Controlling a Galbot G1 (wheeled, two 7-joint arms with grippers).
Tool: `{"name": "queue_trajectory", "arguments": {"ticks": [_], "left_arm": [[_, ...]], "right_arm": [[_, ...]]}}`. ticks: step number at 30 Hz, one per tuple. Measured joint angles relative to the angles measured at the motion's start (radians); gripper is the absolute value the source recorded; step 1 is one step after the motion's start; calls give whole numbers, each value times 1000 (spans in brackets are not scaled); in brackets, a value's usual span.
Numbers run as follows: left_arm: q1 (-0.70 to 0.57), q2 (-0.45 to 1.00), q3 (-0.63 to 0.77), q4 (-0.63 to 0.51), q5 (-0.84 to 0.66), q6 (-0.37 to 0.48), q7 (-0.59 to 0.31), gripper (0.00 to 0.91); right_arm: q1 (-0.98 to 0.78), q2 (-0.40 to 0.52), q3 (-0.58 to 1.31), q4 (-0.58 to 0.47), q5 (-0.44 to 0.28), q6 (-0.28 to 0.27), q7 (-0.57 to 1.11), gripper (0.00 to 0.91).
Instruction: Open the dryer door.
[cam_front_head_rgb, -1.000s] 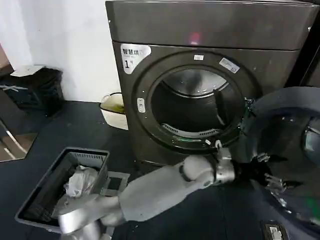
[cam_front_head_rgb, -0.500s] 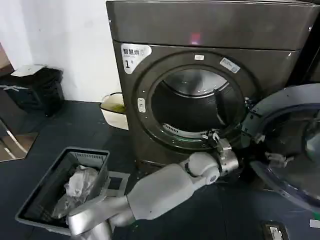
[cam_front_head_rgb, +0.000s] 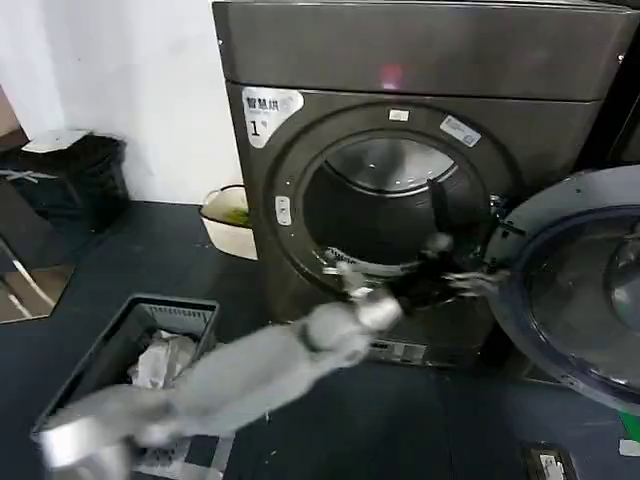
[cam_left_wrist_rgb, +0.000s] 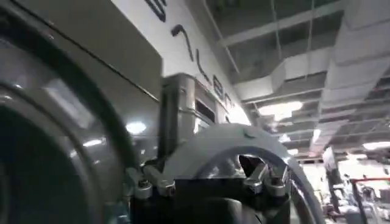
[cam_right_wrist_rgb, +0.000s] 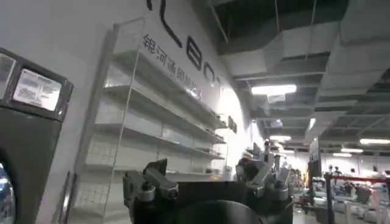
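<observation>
The dryer (cam_front_head_rgb: 420, 150), a dark grey-bronze front-loader with a white "1" sticker (cam_front_head_rgb: 268, 108) and a small red light (cam_front_head_rgb: 390, 74), is seen standing on a dark floor (cam_front_head_rgb: 150, 250) against a white wall (cam_front_head_rgb: 110, 80). The dryer door (cam_front_head_rgb: 575, 290) is swung fully open to the right of the drum opening (cam_front_head_rgb: 390, 210), hinged at the opening's right edge, with its inner face and dark rim turned toward the head camera. The left arm (cam_front_head_rgb: 250, 360) is stretched diagonally from lower left toward the machine and is motion-blurred. The left gripper (cam_front_head_rgb: 455, 278) is located at the lower right of the opening, just beside the door's hinge side; contact with the door cannot be told. In the left wrist view the left gripper's fingers (cam_left_wrist_rgb: 152, 182) are recorded as spread apart with nothing between them, the door's pale arc rising behind them. In the right wrist view the right gripper (cam_right_wrist_rgb: 207, 182) is likewise spread and unloaded, pointed up toward shelving (cam_right_wrist_rgb: 152, 122) and ceiling lights. A dark basket (cam_front_head_rgb: 130, 360) holding crumpled white material sits on the floor at lower left, and a pale bin (cam_front_head_rgb: 225, 215) stands by the dryer's left side.
</observation>
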Motion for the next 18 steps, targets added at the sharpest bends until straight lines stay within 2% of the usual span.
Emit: {"name": "queue_trajectory", "arguments": {"ticks": [3, 9, 13, 18], "left_arm": [[-17, 138, 9, -81, -19, 30, 11, 907], [-72, 420, 57, -181, 16, 48, 101, 907], [-119, 575, 89, -221, 13, 34, 190, 907], [-175, 731, 138, -231, 76, 80, 264, 907]], "right_arm": [[10, 0, 0, 10, -9, 0, -2, 907], [18, 7, 9, 48, 8, -15, 6, 907], [15, 2, 24, 67, 34, -28, 21, 907], [15, -7, 40, 76, 33, -34, 29, 907]]}}
